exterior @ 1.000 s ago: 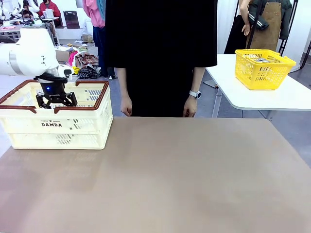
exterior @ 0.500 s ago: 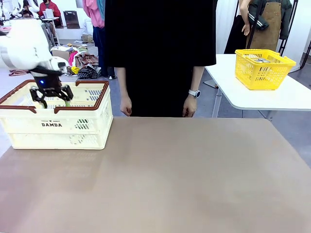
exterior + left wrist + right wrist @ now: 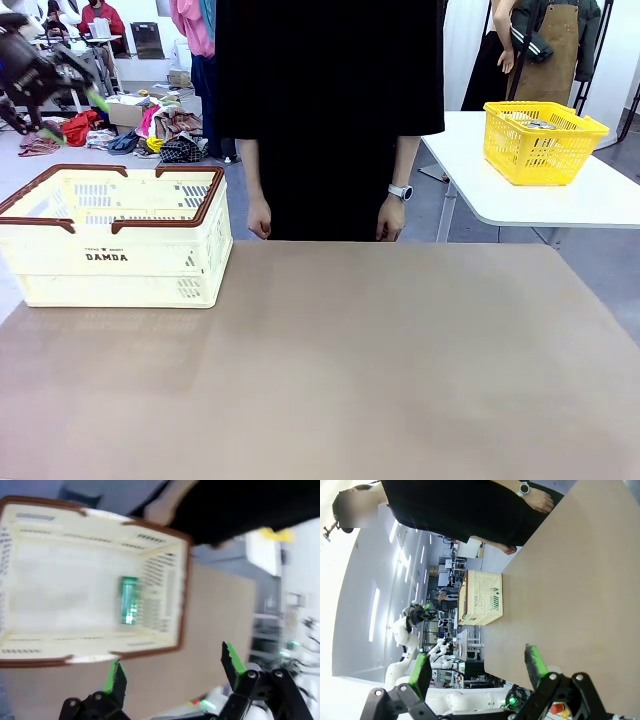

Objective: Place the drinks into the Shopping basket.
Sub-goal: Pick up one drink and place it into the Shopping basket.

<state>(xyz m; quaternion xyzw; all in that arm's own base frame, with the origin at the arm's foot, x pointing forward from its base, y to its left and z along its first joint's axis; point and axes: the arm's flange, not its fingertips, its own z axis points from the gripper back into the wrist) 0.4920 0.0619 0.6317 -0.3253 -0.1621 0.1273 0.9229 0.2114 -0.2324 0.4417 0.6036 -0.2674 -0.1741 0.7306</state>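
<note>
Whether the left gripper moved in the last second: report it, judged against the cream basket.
Yes. The left gripper has risen out of the Shopping basket and now hangs well above it, farther toward picture left, open and empty.

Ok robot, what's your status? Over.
Left gripper and right gripper open, empty. Green metal can lies inside cream-white slotted plastic crate. Person's hands hang beyond far edge.

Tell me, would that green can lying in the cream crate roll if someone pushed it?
Probably: the green can lies on its side inside the crate, so its round body would likely roll until a wall stops it. It looks like smooth, rigid metal, so probably stiff and somewhat slippery.
</note>
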